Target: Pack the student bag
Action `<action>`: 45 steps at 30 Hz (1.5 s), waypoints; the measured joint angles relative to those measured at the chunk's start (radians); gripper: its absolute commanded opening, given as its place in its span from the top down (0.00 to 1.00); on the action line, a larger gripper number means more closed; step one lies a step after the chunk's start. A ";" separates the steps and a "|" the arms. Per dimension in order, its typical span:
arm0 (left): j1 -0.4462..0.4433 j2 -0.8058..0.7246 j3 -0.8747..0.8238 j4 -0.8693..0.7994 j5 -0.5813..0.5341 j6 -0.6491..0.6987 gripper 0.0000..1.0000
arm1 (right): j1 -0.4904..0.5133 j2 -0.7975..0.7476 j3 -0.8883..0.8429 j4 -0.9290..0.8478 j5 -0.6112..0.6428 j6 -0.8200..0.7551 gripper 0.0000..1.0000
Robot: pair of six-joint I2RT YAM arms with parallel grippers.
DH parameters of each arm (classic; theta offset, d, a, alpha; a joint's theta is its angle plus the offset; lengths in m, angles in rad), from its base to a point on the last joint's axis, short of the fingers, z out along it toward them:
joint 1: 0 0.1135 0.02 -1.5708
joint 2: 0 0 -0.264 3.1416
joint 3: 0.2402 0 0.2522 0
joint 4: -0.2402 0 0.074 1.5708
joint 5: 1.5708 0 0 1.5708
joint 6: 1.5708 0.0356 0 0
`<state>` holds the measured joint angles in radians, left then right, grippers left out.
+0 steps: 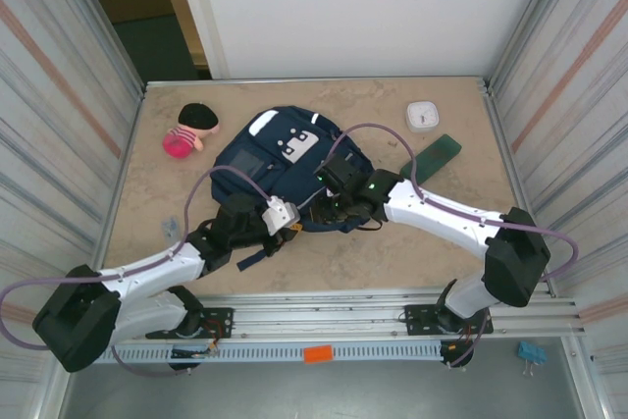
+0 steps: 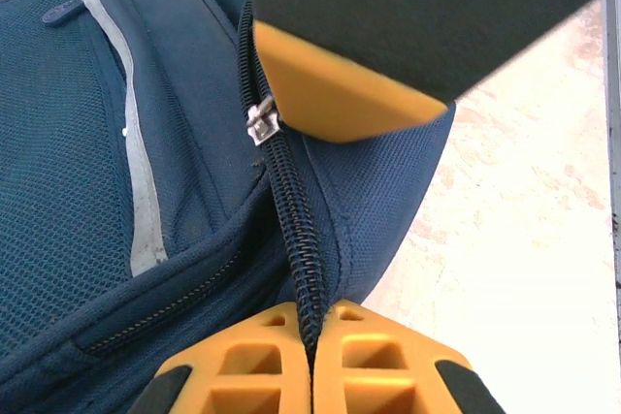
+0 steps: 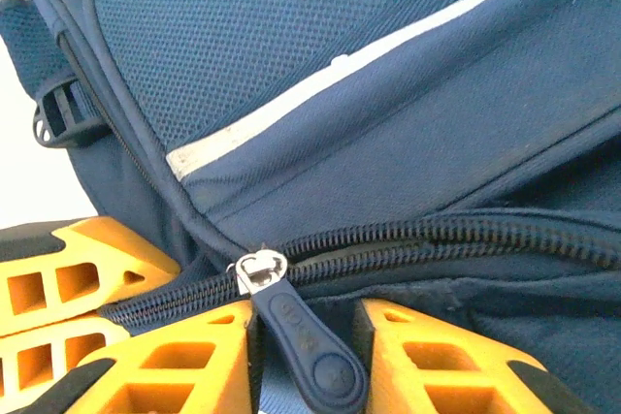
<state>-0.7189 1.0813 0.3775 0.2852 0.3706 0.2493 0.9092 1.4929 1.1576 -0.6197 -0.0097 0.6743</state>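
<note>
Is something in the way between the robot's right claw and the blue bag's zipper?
No, nothing visible. The zipper pull of the student bag lies right between the fingers of the right gripper, with no other thing in between.

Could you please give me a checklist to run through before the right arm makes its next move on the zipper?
1. The left gripper is shut on the student bag at its zipper seam: ok.
2. The zipper pull lies between the fingers of the right gripper: ok.
3. Right jaws clamped firmly on the pull: not yet.
4. Compartment open for packing: not ok, the teeth are parted on only one side of the slider.
5. The doll lies clear of both arms: ok.
</note>
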 measured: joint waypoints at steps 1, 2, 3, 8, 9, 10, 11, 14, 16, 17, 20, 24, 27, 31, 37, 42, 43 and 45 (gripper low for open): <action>0.000 -0.004 0.000 0.000 -0.002 0.000 1.00 | -0.001 0.000 0.006 -0.006 0.006 -0.004 0.77; 0.000 -0.008 0.000 0.000 -0.005 0.001 1.00 | -0.001 0.000 0.011 -0.011 0.010 -0.007 0.81; 0.000 -0.010 0.000 0.000 -0.008 0.001 1.00 | -0.001 0.002 0.014 -0.014 0.010 -0.011 0.84; 0.000 -0.010 0.000 0.000 -0.020 0.011 1.00 | -0.022 0.033 0.039 -0.025 -0.008 -0.040 0.93; 0.000 -0.010 0.000 0.000 -0.024 0.013 1.00 | -0.034 0.035 0.039 -0.026 -0.018 -0.048 0.94; 0.000 -0.010 0.000 0.000 -0.028 0.014 1.00 | -0.049 0.035 0.039 -0.030 -0.033 -0.056 0.96; 0.000 -0.010 0.000 0.000 -0.032 0.016 1.00 | -0.063 0.035 0.039 -0.031 -0.043 -0.061 0.96; 0.000 -0.014 0.000 -0.011 -0.052 0.024 1.00 | -0.112 0.035 0.038 -0.033 -0.091 -0.073 0.98; 0.000 -0.027 0.000 -0.034 -0.077 0.035 1.00 | -0.145 0.034 0.032 -0.028 -0.126 -0.080 0.98; 0.000 -0.034 0.000 -0.046 -0.091 0.038 1.00 | -0.166 0.031 0.022 -0.019 -0.146 -0.081 0.98; 0.000 -0.046 0.000 -0.081 -0.139 0.038 1.00 | -0.226 0.023 -0.010 0.000 -0.195 -0.081 0.99; 0.000 -0.053 0.000 -0.114 -0.199 0.004 0.86 | -0.271 0.012 -0.044 0.026 -0.242 -0.081 0.99; 0.000 -0.070 0.004 -0.150 -0.219 -0.073 0.50 | -0.272 -0.003 -0.083 0.077 -0.267 -0.072 1.00; 0.006 -0.126 0.030 -0.196 -0.246 -0.291 0.33 | -0.261 -0.023 -0.148 0.134 -0.275 -0.027 1.00; 0.024 -0.227 0.081 -0.344 -0.447 -0.903 0.32 | -0.222 -0.044 -0.189 0.172 -0.248 0.003 1.00; 0.093 -0.171 0.072 -0.443 -0.453 -1.299 0.30 | -0.221 -0.062 -0.211 0.193 -0.245 0.027 1.00; 0.101 -0.147 0.061 -0.439 -0.442 -1.361 0.32 | -0.220 -0.063 -0.212 0.194 -0.245 0.030 1.00; 0.114 -0.096 0.037 -0.417 -0.410 -1.454 0.32 | -0.216 -0.067 -0.214 0.196 -0.241 0.034 1.00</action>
<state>-0.6044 0.9855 0.4149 -0.1322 -0.0395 -1.2049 0.6933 1.4258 0.9440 -0.4240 -0.2512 0.7078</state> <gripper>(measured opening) 0.685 0.058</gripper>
